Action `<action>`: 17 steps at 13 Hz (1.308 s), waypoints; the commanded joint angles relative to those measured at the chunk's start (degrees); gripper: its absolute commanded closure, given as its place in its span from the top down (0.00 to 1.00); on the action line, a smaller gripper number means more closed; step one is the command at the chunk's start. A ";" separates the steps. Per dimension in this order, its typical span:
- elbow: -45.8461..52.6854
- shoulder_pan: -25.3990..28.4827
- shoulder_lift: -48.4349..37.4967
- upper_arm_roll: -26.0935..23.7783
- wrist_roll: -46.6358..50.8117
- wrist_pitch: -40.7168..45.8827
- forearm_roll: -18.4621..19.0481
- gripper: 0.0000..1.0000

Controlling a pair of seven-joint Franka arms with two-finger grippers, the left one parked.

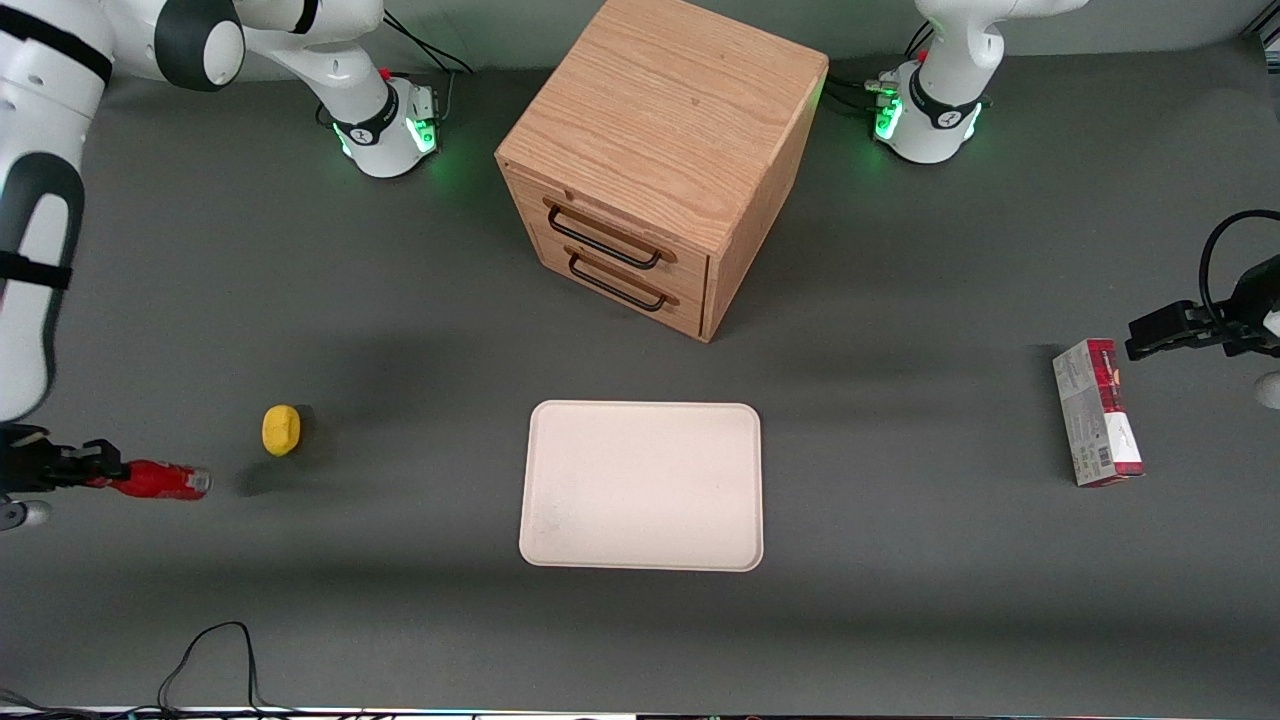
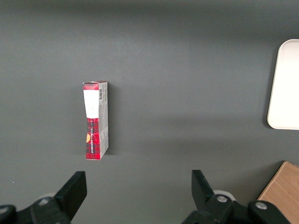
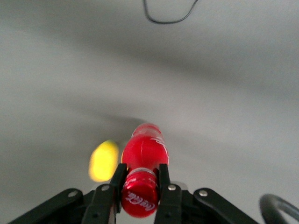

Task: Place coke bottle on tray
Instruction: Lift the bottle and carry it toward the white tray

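Observation:
The coke bottle (image 1: 155, 480) is slim and red with a red cap. It is held lying level above the table at the working arm's end. My right gripper (image 1: 95, 470) is shut on the bottle's neck just below the cap. In the right wrist view the two fingers (image 3: 164, 179) press on the neck either side, with the cap (image 3: 139, 199) toward the camera and the gripper (image 3: 140, 179) around it. The cream-white tray (image 1: 642, 485) lies flat in front of the drawers, nearer the front camera, with nothing on it. Its edge also shows in the left wrist view (image 2: 285, 84).
A yellow lemon-like lump (image 1: 281, 429) lies on the table close to the bottle, between it and the tray. A wooden two-drawer cabinet (image 1: 660, 160) stands farther from the front camera than the tray. A red-and-grey carton (image 1: 1097, 412) lies toward the parked arm's end. A black cable (image 1: 210, 660) loops near the front edge.

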State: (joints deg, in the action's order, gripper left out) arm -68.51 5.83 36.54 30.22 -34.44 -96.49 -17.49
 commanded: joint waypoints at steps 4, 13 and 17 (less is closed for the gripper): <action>13.91 1.46 -5.85 -10.05 19.80 22.54 8.06 0.00; 17.36 1.11 -6.24 -44.95 54.29 14.87 20.20 0.00; 16.65 2.16 2.19 -55.86 57.98 7.39 29.23 0.01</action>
State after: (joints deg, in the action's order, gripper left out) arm -53.34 7.54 34.25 -20.75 20.40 -86.46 6.16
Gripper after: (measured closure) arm 0.683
